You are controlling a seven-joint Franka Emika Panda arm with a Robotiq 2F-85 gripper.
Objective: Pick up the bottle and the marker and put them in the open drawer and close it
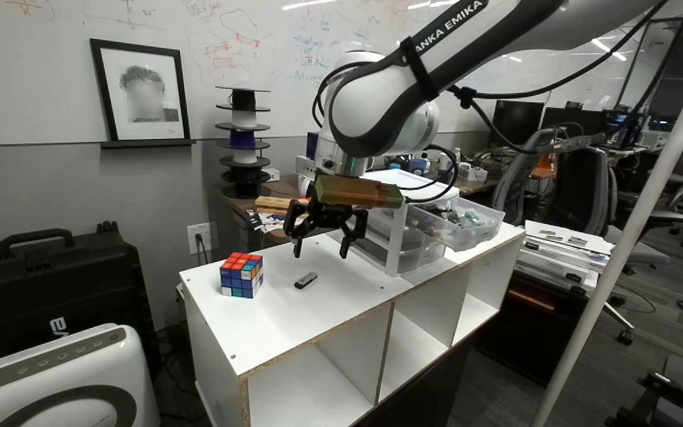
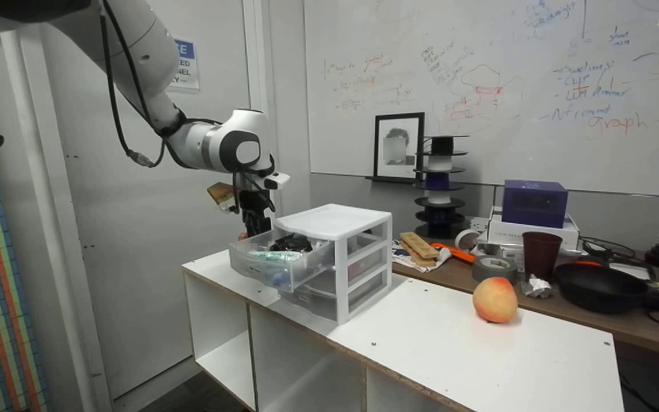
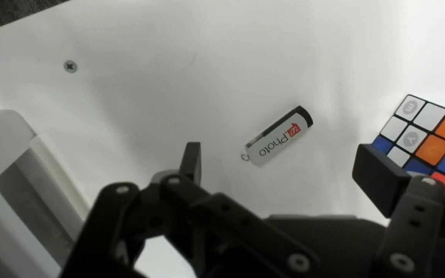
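Note:
A short black-and-white stick with "Photo" lettering, resembling a USB stick (image 1: 306,280), lies flat on the white cabinet top; it also shows in the wrist view (image 3: 278,137). No pen-like marker and no bottle can be made out on the cabinet top. My gripper (image 1: 321,251) is open and empty above the stick, which lies ahead of the gap between the fingers (image 3: 282,166) in the wrist view. The top translucent drawer (image 2: 249,266) is pulled out and holds dark and teal items; it also shows in an exterior view (image 1: 475,234). The lower drawers are in their frame.
A Rubik's cube (image 1: 242,276) stands beside the stick, near my right finger in the wrist view (image 3: 435,135). The white drawer unit (image 2: 338,220) stands on the cabinet. A peach-like fruit (image 2: 495,300) lies on its far side. A desk (image 2: 438,280) with clutter runs behind.

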